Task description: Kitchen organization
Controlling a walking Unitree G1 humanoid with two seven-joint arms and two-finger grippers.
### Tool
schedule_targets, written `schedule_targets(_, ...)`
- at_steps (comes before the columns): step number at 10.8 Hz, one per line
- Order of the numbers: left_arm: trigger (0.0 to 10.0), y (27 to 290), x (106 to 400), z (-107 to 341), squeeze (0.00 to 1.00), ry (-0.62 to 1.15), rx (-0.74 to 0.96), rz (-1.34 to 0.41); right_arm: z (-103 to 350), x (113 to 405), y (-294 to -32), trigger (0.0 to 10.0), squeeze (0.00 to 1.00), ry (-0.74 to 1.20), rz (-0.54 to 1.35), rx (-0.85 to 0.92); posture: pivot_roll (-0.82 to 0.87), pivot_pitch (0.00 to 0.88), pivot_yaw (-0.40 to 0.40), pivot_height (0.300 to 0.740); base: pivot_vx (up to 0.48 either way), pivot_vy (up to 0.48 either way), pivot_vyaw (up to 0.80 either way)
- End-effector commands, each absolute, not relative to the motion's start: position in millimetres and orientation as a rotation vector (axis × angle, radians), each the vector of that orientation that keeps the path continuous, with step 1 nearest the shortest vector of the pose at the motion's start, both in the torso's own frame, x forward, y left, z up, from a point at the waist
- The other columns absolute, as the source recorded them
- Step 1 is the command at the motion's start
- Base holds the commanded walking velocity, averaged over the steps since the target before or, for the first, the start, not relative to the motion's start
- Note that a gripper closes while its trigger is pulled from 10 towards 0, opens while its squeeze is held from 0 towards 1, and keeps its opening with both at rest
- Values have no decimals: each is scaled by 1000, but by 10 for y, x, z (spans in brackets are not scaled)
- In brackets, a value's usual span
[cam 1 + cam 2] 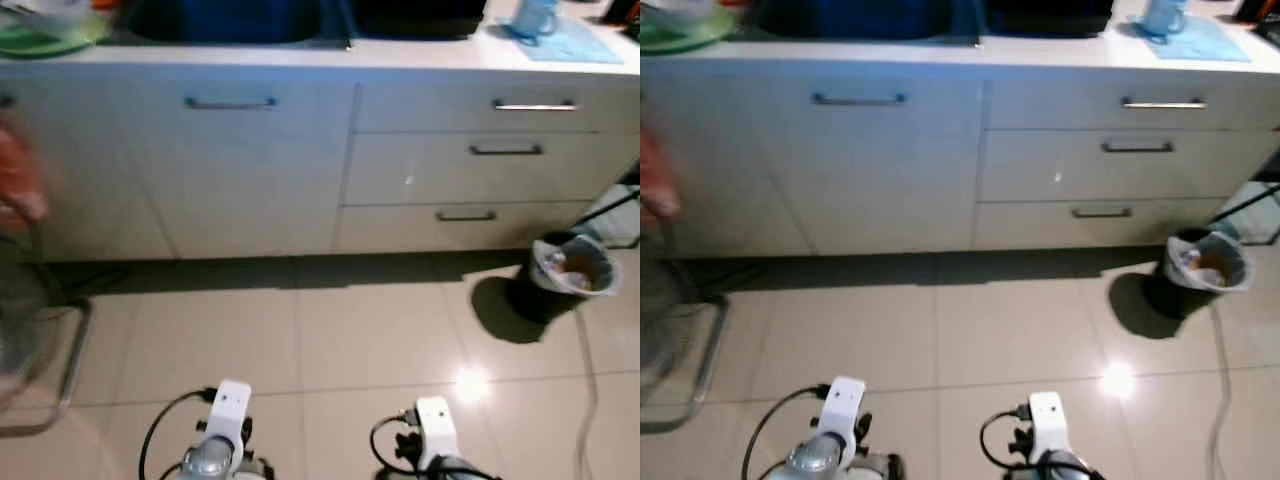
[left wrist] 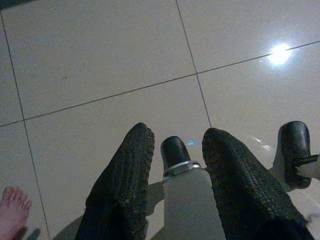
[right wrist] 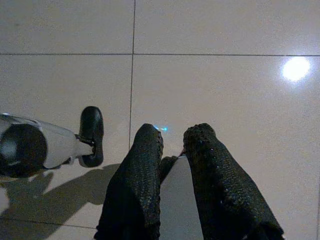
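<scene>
I stand facing white kitchen cabinets [image 1: 250, 170] with a stack of drawers [image 1: 480, 165] on the right. On the counter above are a dark sink [image 1: 225, 20], a green plate [image 1: 40, 40] at the far left, and a pale cup [image 1: 535, 15] on a blue cloth [image 1: 570, 42] at the right. Both arms hang low; their wrists [image 1: 225, 425] [image 1: 435, 435] show at the bottom edge. My left gripper [image 2: 178, 132] points at the floor tiles, open and empty. My right gripper [image 3: 175, 131] also hangs over the tiles, its fingers slightly apart with nothing between them.
A black bin [image 1: 570, 270] with a pale liner stands on the floor at the right, next to a cable [image 1: 590, 400]. A metal frame [image 1: 60, 380] and a blurred reddish shape [image 1: 15, 175] are at the left. A person's bare foot [image 2: 12, 210] is near my left side.
</scene>
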State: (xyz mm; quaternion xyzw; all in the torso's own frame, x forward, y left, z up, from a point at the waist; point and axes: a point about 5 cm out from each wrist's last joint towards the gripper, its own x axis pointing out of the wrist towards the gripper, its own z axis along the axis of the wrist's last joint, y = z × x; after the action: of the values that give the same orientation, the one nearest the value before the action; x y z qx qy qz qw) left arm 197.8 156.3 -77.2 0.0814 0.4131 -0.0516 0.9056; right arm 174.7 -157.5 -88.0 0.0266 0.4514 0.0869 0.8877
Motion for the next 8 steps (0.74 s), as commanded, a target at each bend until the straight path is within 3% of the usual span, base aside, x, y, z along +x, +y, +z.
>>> schedule_targets(1,10000,1511,1939,-797,0,868,155,-112,-904,1690,-1637,10000,0,961,167,50,65,157,-29,740,0,292,0)
schedule_targets(7,10000,1517,1937,-797,0,866,147,-107,-904,1692,-1629,10000,0,960,173,51,63,147,-24,740,0,0,0)
schedule_targets(8,10000,1522,1931,-801,0,872,149,-106,-905,1689,-1626,10000,0,960,175,51,64,143,-23,740,0,401,0)
